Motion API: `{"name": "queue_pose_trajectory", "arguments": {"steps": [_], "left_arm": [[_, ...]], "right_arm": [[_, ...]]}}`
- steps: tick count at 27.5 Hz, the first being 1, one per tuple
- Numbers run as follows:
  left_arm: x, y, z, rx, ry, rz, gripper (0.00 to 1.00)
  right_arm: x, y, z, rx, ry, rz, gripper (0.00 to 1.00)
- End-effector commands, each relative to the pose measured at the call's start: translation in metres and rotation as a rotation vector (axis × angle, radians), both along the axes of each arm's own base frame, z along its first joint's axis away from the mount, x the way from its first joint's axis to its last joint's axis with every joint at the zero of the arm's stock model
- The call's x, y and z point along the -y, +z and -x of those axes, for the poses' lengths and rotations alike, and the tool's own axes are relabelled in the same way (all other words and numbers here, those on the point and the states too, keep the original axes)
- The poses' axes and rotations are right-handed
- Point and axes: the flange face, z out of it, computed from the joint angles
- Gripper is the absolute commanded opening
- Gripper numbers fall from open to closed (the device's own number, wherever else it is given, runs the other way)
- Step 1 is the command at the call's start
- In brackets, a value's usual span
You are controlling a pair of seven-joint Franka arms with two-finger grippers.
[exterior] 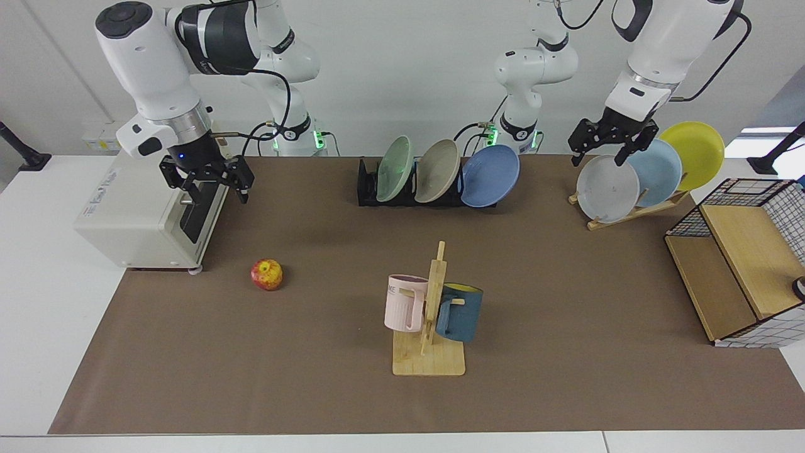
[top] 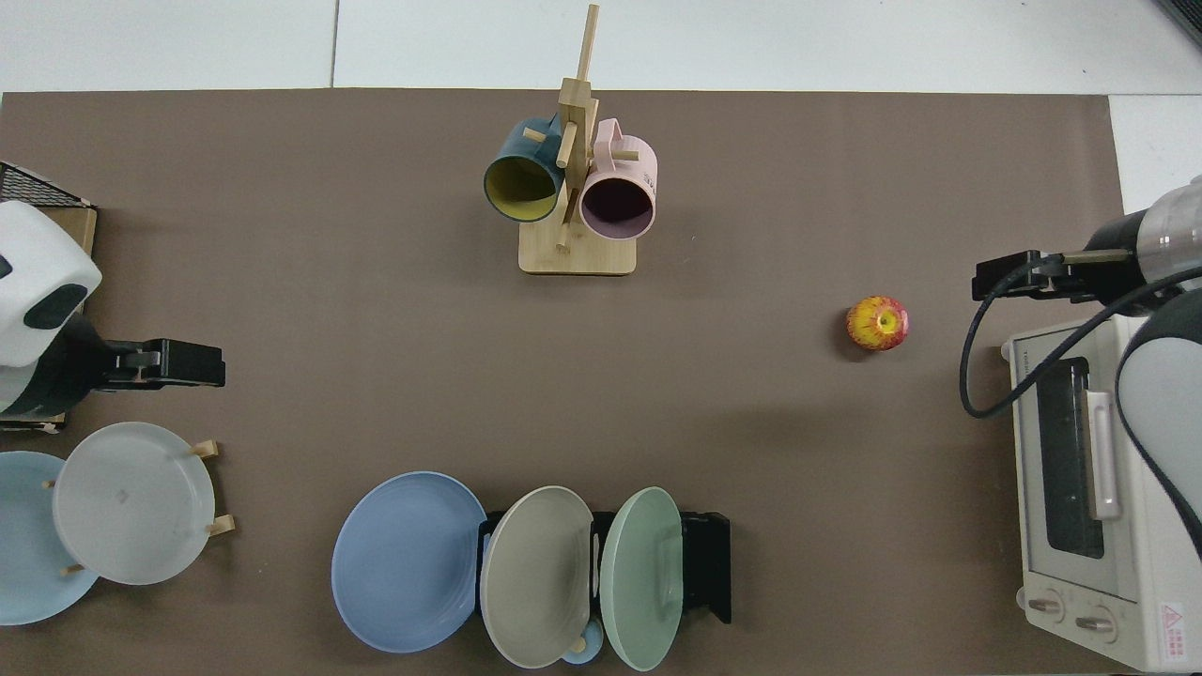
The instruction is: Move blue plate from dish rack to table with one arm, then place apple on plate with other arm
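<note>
The blue plate [exterior: 490, 175] [top: 408, 561] leans upright at the end of the black dish rack [exterior: 368, 189] [top: 706, 563], at the back of the brown-matted table [exterior: 566, 327]. The red and yellow apple [exterior: 266, 274] [top: 877, 323] lies on the mat in front of the toaster oven. My right gripper [exterior: 216, 187] [top: 978, 280] hangs open above the toaster oven's front, up and behind the apple, holding nothing. My left gripper [exterior: 600, 156] [top: 218, 366] is open over the grey plate on the wooden stand, well to the side of the blue plate, and is also empty.
A green plate [exterior: 394, 168] and a beige plate [exterior: 438, 170] share the rack. A wooden stand [exterior: 629, 214] holds grey, pale blue and yellow plates. A mug tree [exterior: 431, 314] with pink and dark blue mugs stands mid-mat. Toaster oven [exterior: 144, 214] at one end, wire basket [exterior: 736, 270] at the other.
</note>
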Motion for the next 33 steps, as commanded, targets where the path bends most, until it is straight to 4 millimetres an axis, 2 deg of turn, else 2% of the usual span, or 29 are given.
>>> {"name": "queue_pose_trajectory", "arguments": {"steps": [1, 26, 33], "left_arm": [[0.004, 0.000, 0.006, -0.010, 0.008, 0.011, 1.00], [0.006, -0.006, 0.004, -0.017, 0.002, -0.008, 1.00], [0.007, -0.007, 0.007, -0.026, 0.003, -0.011, 1.00]], "right_arm": [[0.000, 0.001, 0.002, -0.003, -0.024, -0.006, 1.00], [0.000, 0.001, 0.002, -0.003, -0.024, -0.006, 1.00], [0.024, 0.001, 0.002, -0.003, -0.071, -0.005, 1.00]]}}
